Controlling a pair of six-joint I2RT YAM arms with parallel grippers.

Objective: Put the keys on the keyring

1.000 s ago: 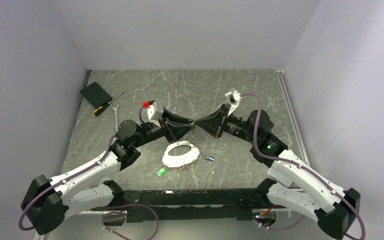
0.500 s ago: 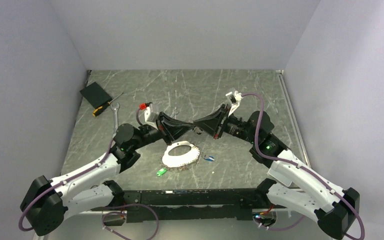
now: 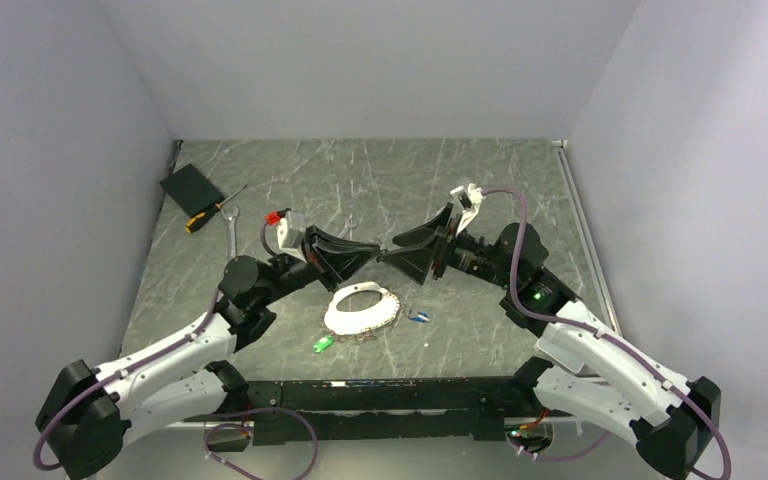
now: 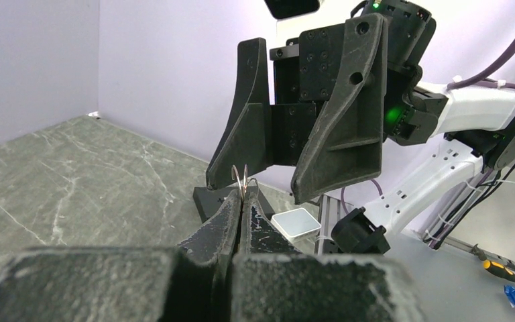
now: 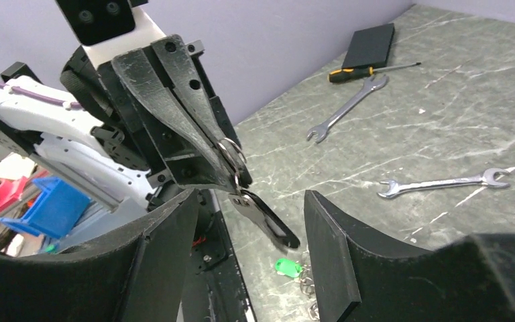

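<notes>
My left gripper [image 4: 243, 194] is shut on a small metal ring [image 4: 243, 180], held in the air above the table. In the right wrist view that ring [image 5: 231, 151] sticks out of the left fingertips and a black-headed key [image 5: 271, 225] hangs from it. My right gripper [image 5: 249, 198] stands open, its fingers either side of the hanging key without touching it. From above, the left gripper [image 3: 373, 251] and the right gripper [image 3: 396, 251] meet tip to tip. Below them the silvery chain keyring [image 3: 384, 316] lies against a white ring-shaped piece [image 3: 352, 318]. A green key [image 3: 322, 344] and a blue key [image 3: 418, 317] lie nearby.
Two silver spanners [image 5: 345, 111] [image 5: 442, 182] lie on the marble table, one of them at the left [image 3: 232, 232]. A yellow-handled screwdriver [image 3: 205, 217] and a flat black box [image 3: 190, 186] sit at the far left. Walls close in on three sides.
The left gripper closed on the small ring, then the right gripper opened and released. The left arm's wrist drew back a little to the left.
</notes>
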